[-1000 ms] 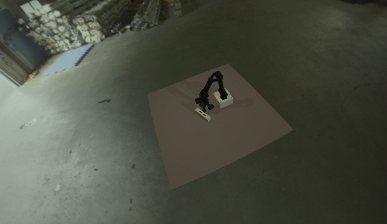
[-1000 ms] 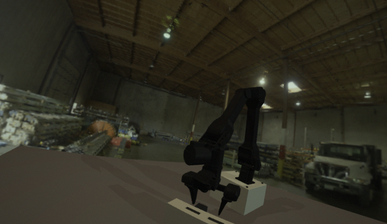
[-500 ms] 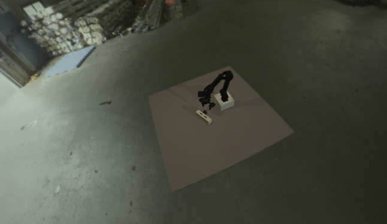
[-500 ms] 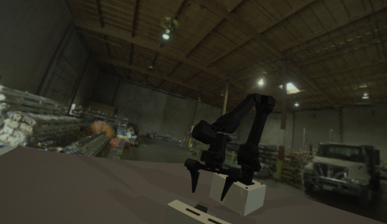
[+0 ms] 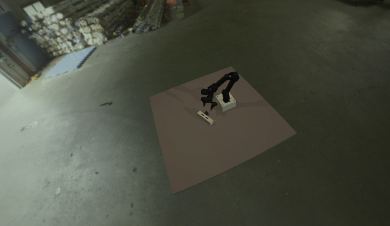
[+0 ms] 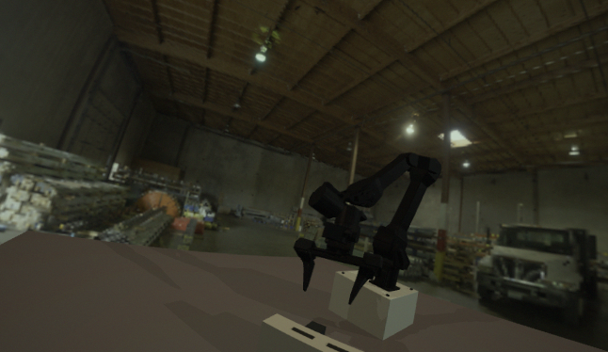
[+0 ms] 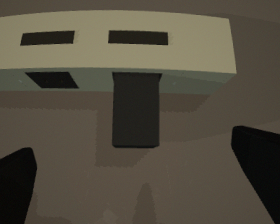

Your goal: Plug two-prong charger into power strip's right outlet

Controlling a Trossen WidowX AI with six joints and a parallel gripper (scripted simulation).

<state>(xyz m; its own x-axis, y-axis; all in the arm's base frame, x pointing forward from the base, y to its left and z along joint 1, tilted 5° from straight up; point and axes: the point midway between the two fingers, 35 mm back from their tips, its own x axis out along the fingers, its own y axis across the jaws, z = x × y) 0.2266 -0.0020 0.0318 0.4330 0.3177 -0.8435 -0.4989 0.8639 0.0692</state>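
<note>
One charger (image 5: 206, 113) (image 6: 315, 328) (image 7: 136, 112) sat against the power strip (image 5: 205, 117) (image 6: 301, 331) (image 7: 116, 55), my end effector (image 5: 209, 107) (image 6: 328, 297) (image 7: 134, 148) released above; if its prongs were only partly seated, a sideways bump could have tilted it loose.

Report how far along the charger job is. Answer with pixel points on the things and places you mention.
Looks done: the charger (image 5: 206, 113) (image 6: 316, 327) (image 7: 136, 112) meets the side of the power strip (image 5: 210, 121) (image 6: 282, 325) (image 7: 201, 45) at the wrist view's right-hand outlet; the left outlet (image 7: 52, 80) is unfilled. In hand: nothing; the end effector (image 5: 207, 107) (image 6: 328, 296) (image 7: 134, 148) is open above. Left: perhaps only confirming full seating, as the prongs are out of sight.
</note>
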